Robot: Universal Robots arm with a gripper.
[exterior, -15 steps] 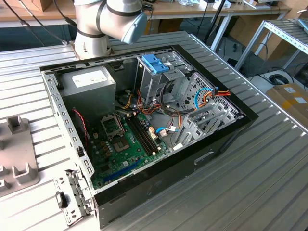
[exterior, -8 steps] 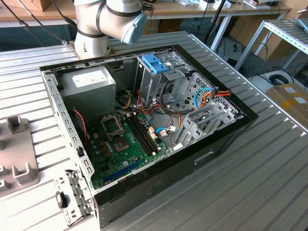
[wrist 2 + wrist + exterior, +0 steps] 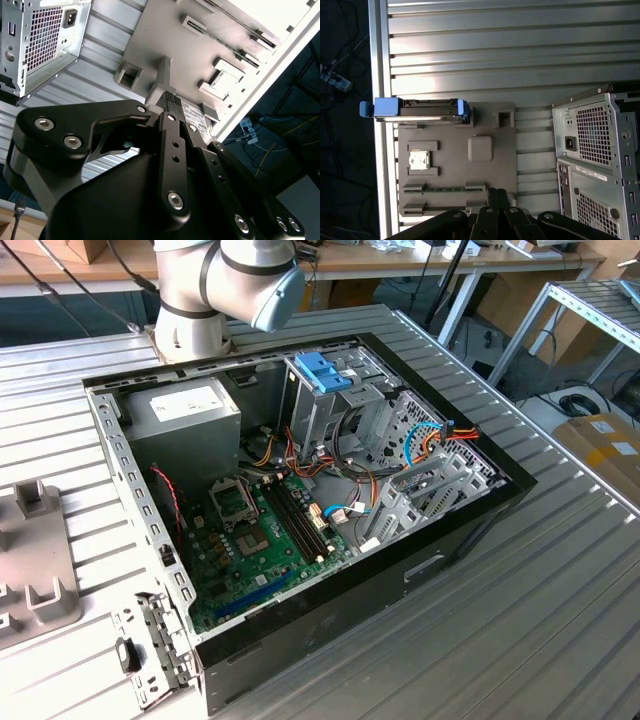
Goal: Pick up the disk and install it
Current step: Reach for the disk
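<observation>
First wrist view: disk (image 3: 420, 110) lengthwise along tray (image 3: 455, 165) rim

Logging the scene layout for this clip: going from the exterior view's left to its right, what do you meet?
Grey holder tray → power supply box → blue caddy handle → orange and blue cables → cardboard box.

I see the disk (image 3: 420, 107) edge-on in the first wrist view, its label hidden from me. The arm (image 3: 225, 290) is cut off at the exterior view's upper edge, the grey fixture tray (image 3: 60, 605) at its left
</observation>
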